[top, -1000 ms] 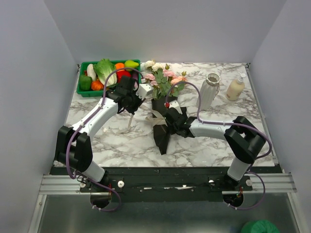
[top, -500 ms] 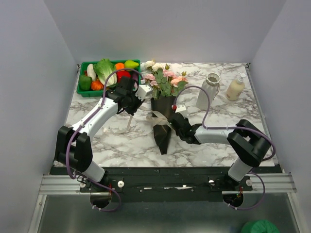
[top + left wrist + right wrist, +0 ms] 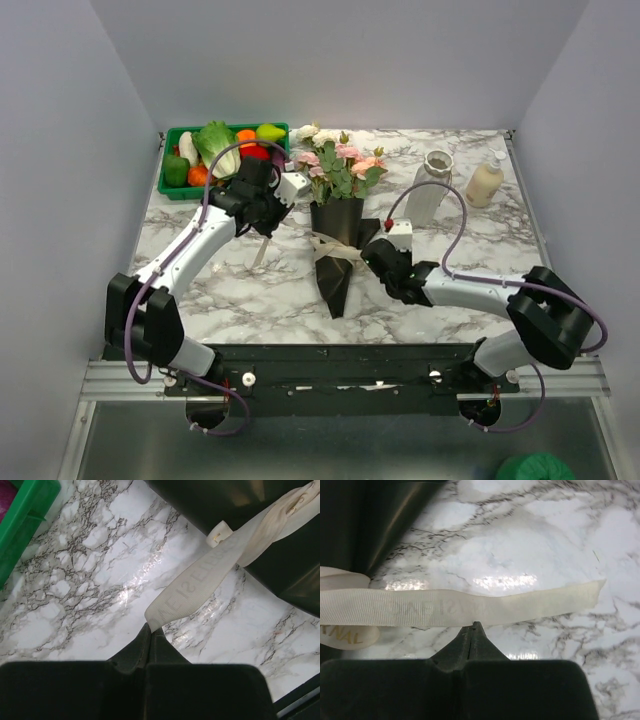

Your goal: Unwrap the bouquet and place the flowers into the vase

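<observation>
Centrally, wrapped bouquet, both jaws pinched shut on its ribbon, green crate, vase, bottle behind.

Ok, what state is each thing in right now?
bouquet: wrapped, tied.
ribbon: knotted, one tail pinched.
left gripper: shut on ribbon tail.
right gripper: shut, tips at other tail's edge.
vase: upright, no flowers inside.
cream bottle: upright, capped.
green crate: holds toy vegetables.
</observation>
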{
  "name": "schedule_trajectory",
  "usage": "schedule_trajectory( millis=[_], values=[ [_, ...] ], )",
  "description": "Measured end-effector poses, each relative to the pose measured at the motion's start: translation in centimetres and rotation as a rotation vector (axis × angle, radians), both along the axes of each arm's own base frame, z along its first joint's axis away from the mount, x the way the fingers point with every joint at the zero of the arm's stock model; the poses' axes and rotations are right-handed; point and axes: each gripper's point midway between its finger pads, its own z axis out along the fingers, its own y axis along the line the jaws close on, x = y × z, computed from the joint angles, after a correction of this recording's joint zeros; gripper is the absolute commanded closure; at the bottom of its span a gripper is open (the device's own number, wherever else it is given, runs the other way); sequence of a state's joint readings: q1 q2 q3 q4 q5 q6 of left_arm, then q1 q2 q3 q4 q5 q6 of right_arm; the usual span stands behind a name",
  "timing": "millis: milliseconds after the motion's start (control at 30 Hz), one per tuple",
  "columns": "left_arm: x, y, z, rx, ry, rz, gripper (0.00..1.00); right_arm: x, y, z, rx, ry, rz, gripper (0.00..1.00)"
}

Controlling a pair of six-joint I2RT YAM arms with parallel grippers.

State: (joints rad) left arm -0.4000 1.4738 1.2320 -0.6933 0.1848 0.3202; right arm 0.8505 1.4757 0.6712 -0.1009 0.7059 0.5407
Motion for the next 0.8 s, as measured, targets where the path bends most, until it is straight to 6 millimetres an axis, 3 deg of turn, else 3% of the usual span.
schedule_trajectory(
  millis=[133, 300, 633, 800],
  values=[
    [-0.3, 0.8, 0.8, 0.010, -0.022, 0.021, 1.00, -1.0, -2.3, 1.3, 0.090, 0.017, -0.165, 0.99],
    [-0.5, 3.0, 2.0, 0.014, -0.042, 0.075, 0.99, -1.3, -5.5, 5.7, 0.277, -0.066, -0.332, 1.00],
    [-0.7, 10.0, 4.1, -0.024, -0.039, 0.250, 0.99, -1.8, -15.4, 13.5, 0.383, -0.252, -0.597, 1.00],
    [-2.1, 13.4, 5.9, -0.001, -0.111, 0.303, 0.93, -2.3, -18.5, 14.9, 0.340, -0.275, -0.668, 1.00]
  ],
)
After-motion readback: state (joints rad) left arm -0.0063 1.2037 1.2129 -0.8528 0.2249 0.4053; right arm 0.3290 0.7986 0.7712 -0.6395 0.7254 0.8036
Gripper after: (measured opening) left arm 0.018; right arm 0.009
